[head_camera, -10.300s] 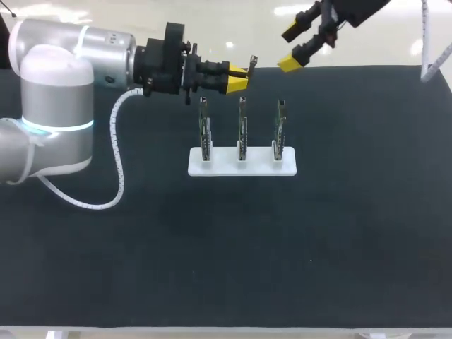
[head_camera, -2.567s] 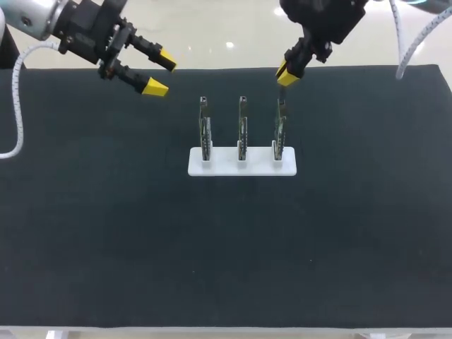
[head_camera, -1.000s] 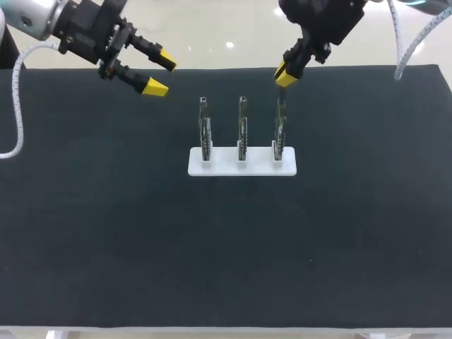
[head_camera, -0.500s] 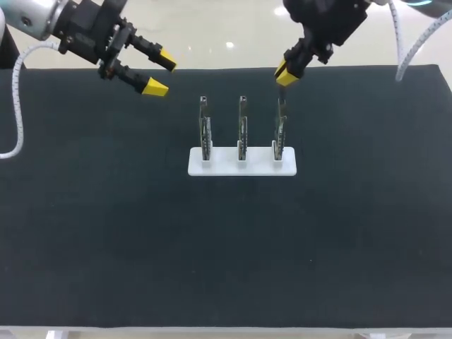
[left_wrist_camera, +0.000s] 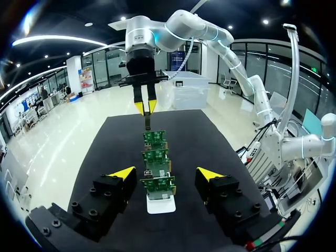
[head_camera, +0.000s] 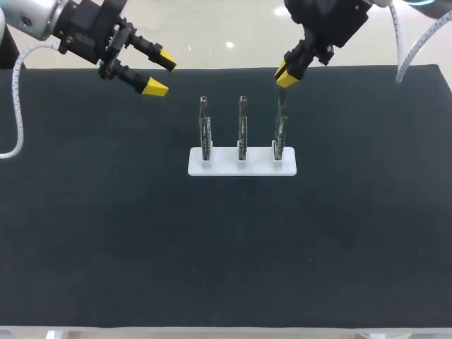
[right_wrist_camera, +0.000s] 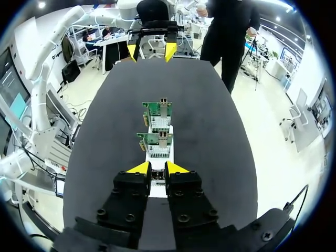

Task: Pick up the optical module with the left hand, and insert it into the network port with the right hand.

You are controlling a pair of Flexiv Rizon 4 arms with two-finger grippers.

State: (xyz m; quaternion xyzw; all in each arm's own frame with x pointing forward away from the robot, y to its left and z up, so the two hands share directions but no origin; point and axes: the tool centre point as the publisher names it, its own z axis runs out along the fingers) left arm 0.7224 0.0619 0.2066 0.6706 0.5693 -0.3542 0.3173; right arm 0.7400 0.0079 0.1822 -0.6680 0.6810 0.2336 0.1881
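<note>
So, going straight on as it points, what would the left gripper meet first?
Likely the nearest circuit board in the white holder, lined up ahead of the left gripper; relative height is unclear.

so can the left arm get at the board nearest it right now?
Probably yes. The left fingers hang open beyond that end of the row, only bare mat between them and the nearest board. The right fingers, holding the optical module, are over the far board, clear of that path.

Qty: 3 upright port boards (head_camera: 242, 131) on 1 white base (head_camera: 219, 164), plus 1 optical module (left_wrist_camera: 147, 121).
</note>
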